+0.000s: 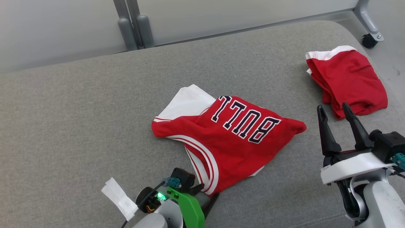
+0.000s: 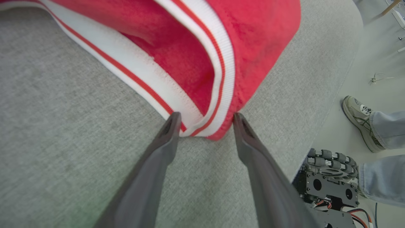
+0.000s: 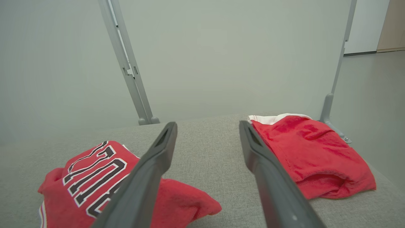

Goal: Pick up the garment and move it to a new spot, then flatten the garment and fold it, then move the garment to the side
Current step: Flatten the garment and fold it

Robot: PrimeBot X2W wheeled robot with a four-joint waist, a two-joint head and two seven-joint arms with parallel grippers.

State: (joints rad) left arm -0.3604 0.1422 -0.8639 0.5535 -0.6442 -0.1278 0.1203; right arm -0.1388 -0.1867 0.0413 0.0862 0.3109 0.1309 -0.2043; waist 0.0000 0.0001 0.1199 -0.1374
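Two red garments lie on the grey pad: the jersey crumpled at mid-pad and a folded pile well apart at the far right corner. Head view gives the whole layout. It shows the L gripper at the jersey's near corner and the R gripper raised btwn jersey and pile, touching neither. L wrist view adds the close detail: the L gripper has fingers apart, straddling the corner where the white-and-red trim folds back, tips right at the cloth edge, nothing pinched. That view also catches a person's shoe and jeans leg off the pad's edge, plus the robot base. R wrist view looks low across the pad, w/ the R gripper spread wide, jersey to its left, pile to its right and the screen posts behind. L arm is angled down w/ fingers reaching fwd onto the pad. R arm is held above the pad, fingers pointing away from the robot. Jersey's long axis runs roughly left-right w/ a slight slant. BULL lettering reads upside down to the head camera, white panel is at far left, and the trimmed corner points back at the robot.
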